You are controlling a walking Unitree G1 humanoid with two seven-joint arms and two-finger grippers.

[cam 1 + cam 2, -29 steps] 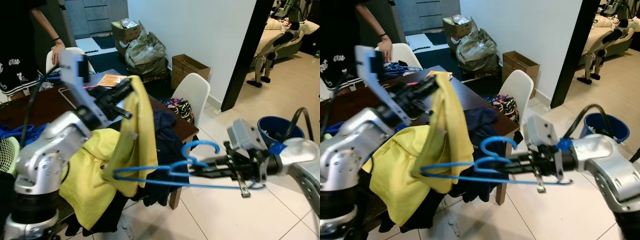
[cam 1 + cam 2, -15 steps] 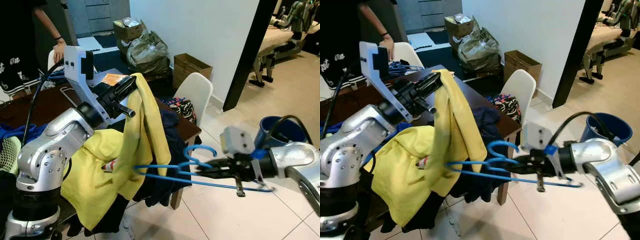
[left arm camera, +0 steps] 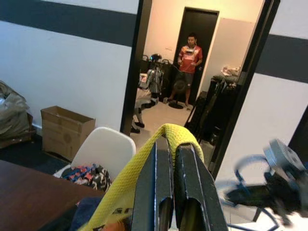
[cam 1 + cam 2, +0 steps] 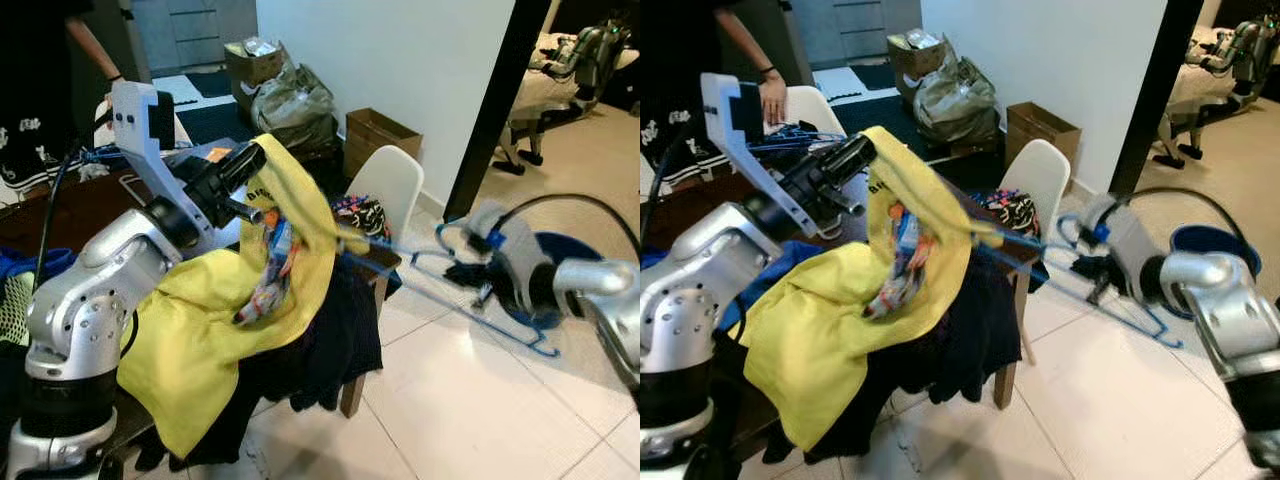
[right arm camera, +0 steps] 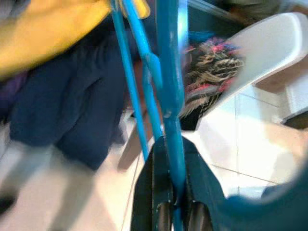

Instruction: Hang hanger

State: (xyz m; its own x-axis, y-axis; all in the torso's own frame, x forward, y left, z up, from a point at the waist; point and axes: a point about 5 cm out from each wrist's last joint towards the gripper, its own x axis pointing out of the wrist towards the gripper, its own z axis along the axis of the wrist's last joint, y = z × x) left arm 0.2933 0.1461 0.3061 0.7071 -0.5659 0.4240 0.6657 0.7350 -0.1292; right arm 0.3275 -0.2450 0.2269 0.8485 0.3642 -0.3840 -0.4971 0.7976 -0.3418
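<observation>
A yellow garment (image 4: 235,310) with a colourful print inside hangs from my left gripper (image 4: 252,160), which is shut on its upper edge (image 3: 169,132) above the dark table (image 4: 80,210). My right gripper (image 4: 462,272) is shut on a blue plastic hanger (image 4: 440,290). The hanger stretches from the gripper toward the garment, and one arm of it reaches under the yellow cloth near the white chair (image 4: 387,180). In the right wrist view the hanger's blue bars (image 5: 168,72) run straight out between the black fingers (image 5: 159,168).
Dark clothes (image 4: 320,350) are piled over the table's corner. A person (image 4: 40,90) stands at the far left behind the table. A cardboard box (image 4: 380,135) and bags (image 4: 290,100) sit against the white wall. A blue bucket (image 4: 570,260) stands on the tiled floor at right.
My right gripper has swung the hanger round, tilting it, with its far end now inside the yellow garment. The garment has spread open, showing a colourful print.
</observation>
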